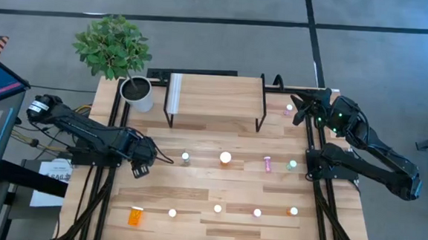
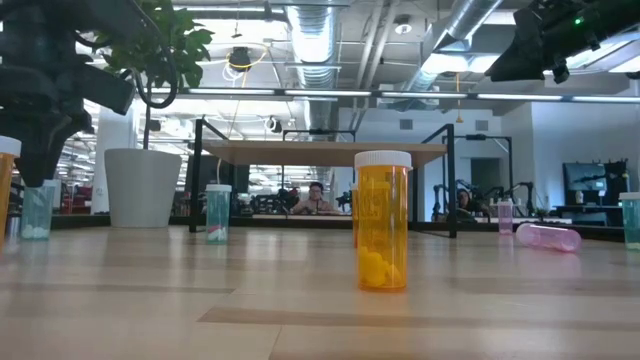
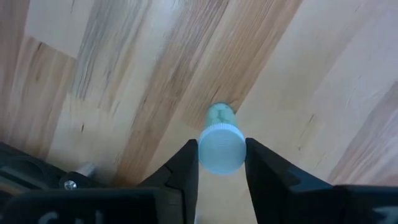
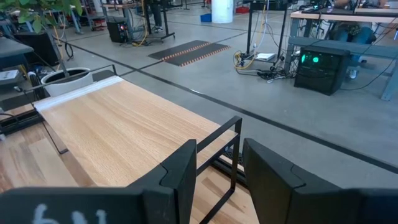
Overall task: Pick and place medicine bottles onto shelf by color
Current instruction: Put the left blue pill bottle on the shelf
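My left gripper [image 1: 138, 167] points down over the table's left part, its fingers on either side of a small teal medicine bottle [image 3: 221, 116] with a white cap, which stands on the wood. The low view shows this bottle [image 2: 38, 212] under the dark gripper. The high view hides it beneath the hand. Other medicine bottles stand or lie across the table, among them a large orange one [image 1: 226, 159]. The shelf [image 1: 215, 94] stands at the far middle. My right gripper [image 4: 217, 171] hovers open, high by the shelf's right end, holding nothing. My left gripper is not gripping the teal bottle's white cap [image 3: 221, 149] between its two fingers, one on each side. The fingers come from above, pointing down. The bottle stands upright with its base on the table.
A teal bottle [image 1: 185, 158], a lying pink one [image 1: 267, 164] and another teal one [image 1: 292, 165] sit in the middle row. Several more stand near the front edge, with an orange one [image 1: 135, 216] lying at the front left. A potted plant [image 1: 136, 93] stands left of the shelf.
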`<state>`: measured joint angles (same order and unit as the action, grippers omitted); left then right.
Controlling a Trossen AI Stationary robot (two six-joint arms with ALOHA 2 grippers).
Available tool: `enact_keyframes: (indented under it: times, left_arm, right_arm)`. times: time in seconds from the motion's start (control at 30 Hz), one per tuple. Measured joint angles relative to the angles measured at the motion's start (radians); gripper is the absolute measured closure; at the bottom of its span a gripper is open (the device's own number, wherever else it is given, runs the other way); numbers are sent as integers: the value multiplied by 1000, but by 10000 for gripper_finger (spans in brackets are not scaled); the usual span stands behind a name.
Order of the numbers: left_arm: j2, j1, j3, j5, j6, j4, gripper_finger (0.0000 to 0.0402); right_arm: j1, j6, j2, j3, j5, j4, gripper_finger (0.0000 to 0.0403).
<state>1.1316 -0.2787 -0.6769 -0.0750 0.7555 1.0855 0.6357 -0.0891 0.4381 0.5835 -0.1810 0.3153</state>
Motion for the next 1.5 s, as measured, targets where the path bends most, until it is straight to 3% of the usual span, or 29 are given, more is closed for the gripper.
enact_keyframes:
  times: [0.33,0.57,0.83,1.5]
  left_arm:
    - [1,0,-128,11,-58,7,309]
    - [1,43,-348,-46,-116,92,306]
    - [33,205,-621,-64,-272,154,306]
    - [562,571,-1292,-64,-697,403,306]
  right_arm:
    - [0,4,0,0,0,0,248]
    - [0,3,0,0,0,0,248]
    - [0,3,0,0,0,0,248]
    - [0,-1,0,0,0,6,248]
